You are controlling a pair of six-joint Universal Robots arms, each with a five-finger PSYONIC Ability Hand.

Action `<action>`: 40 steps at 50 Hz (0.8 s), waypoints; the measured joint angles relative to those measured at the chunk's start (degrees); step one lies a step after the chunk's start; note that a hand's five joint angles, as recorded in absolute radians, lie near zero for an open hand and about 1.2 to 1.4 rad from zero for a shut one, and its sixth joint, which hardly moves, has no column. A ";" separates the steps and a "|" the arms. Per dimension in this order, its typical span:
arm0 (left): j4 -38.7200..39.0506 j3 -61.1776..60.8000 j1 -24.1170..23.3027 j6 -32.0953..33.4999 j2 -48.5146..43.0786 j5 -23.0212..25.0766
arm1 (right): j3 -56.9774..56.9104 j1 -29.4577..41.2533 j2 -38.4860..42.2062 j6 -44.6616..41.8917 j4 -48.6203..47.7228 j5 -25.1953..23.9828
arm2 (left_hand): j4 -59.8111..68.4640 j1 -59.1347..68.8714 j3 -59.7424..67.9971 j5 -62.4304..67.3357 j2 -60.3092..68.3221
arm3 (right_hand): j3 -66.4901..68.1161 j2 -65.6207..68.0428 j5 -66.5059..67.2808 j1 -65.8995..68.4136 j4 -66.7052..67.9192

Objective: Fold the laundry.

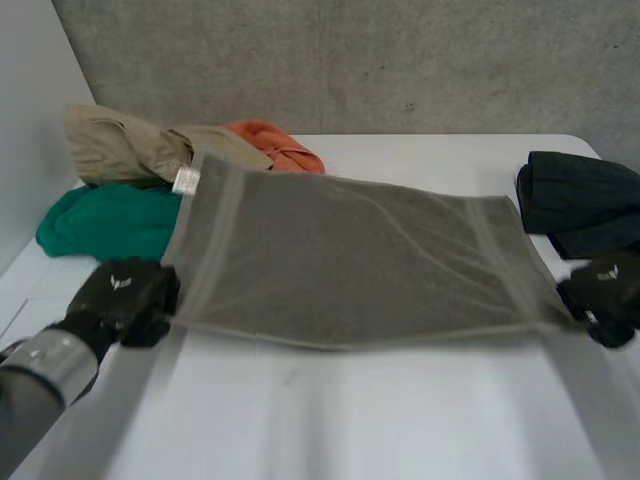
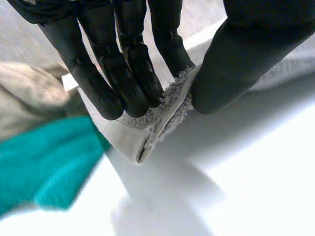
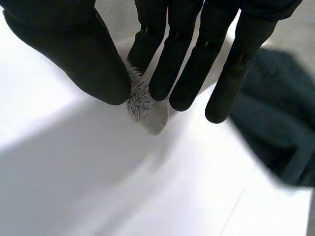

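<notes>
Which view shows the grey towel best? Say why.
The head view: the whole grey towel stretches between both hands. The left wrist view shows one corner pinched in the left hand; the right wrist view, another corner in the right hand.

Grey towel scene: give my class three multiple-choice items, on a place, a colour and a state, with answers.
1. The green garment lies: A) beside the grey towel's left end B) on its middle C) under it
2. The garment right of the beige garment is: A) blue B) orange C) yellow
3. The left robot hand is: A) lying flat B) pinching a towel corner C) curled, empty
Answers: 1 A: it shows past that end. 2 B: the orange garment lies there. 3 B: thumb and fingers clamp the corner.
</notes>
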 measured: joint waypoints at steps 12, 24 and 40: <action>-37.49 3.21 9.87 22.34 10.30 7.82 | -3.01 -5.95 -6.97 -16.59 24.31 -2.18 | 0.01 0.00 0.00 0.00 0.00 | 0.00 0.00 0.00 0.00 0.00; -19.52 22.28 -5.43 11.25 -8.17 -4.30 | -9.86 3.80 7.31 0.21 -4.13 -0.06 | 0.02 0.00 0.00 0.00 0.00 | 0.00 0.00 0.00 0.00 0.00; -9.20 55.63 -14.73 10.17 -38.01 -20.55 | -25.77 10.44 26.42 9.79 -34.85 7.69 | 0.02 0.00 0.01 0.00 0.01 | 0.00 0.00 0.00 0.00 0.00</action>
